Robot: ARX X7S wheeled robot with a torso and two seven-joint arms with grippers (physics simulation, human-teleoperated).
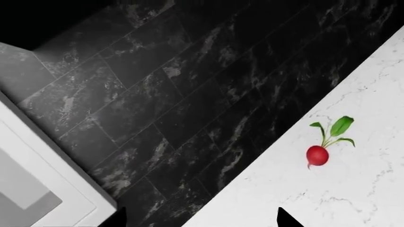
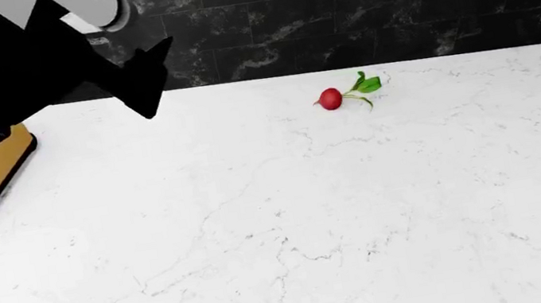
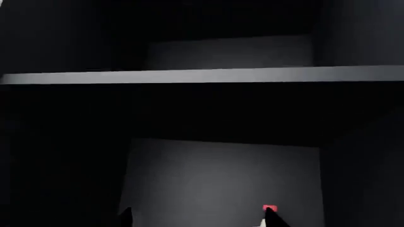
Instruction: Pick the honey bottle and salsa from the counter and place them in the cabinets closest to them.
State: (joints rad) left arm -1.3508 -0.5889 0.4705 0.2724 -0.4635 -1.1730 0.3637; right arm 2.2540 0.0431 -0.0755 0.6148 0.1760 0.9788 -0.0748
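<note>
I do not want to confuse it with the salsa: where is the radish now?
In the head view the radish lies on the white counter, right of centre near the back edge by the black tiled wall, with nothing beside it.

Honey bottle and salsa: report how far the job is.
Done, apparently: neither shows on the counter; only a radish lies there. In hand: the right gripper, open, faces a dark cabinet shelf; a red speck beside it is unidentifiable. The left gripper hangs open, empty. Remaining: neither placement can be confirmed.
</note>
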